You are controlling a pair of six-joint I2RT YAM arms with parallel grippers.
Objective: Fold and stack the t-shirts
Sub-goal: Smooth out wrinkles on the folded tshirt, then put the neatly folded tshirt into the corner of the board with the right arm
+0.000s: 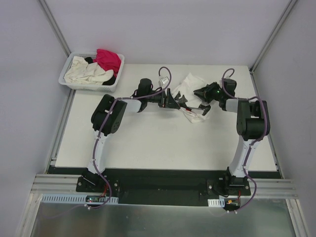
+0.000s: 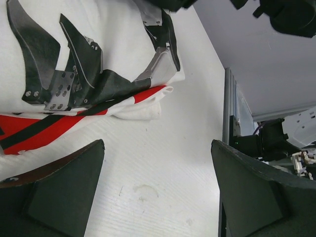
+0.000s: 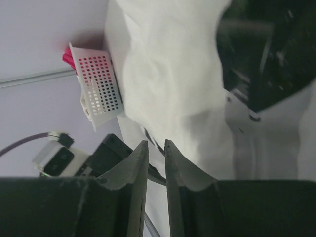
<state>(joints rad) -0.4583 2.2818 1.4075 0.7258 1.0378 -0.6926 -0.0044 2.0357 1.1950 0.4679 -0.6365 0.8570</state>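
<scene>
A crumpled white t-shirt (image 1: 190, 85) with red and black print lies at the middle back of the table (image 1: 163, 143). In the left wrist view its printed edge (image 2: 54, 123) lies just ahead of my left gripper (image 2: 157, 144), which is open over bare table and touches nothing. From above, the left gripper (image 1: 181, 102) is at the shirt's left side and the right gripper (image 1: 201, 107) over its middle. My right gripper (image 3: 156, 143) stands open by a narrow gap, with white cloth (image 3: 168, 74) beside and beyond its right finger and nothing visible between the tips.
A white slotted basket (image 1: 66, 79) at the back left corner holds a magenta shirt (image 1: 108, 59), cream ones (image 1: 86, 71) and a black one (image 1: 111, 80). The basket (image 3: 101, 89) also shows in the right wrist view. Metal frame rails (image 2: 229, 113) border the table.
</scene>
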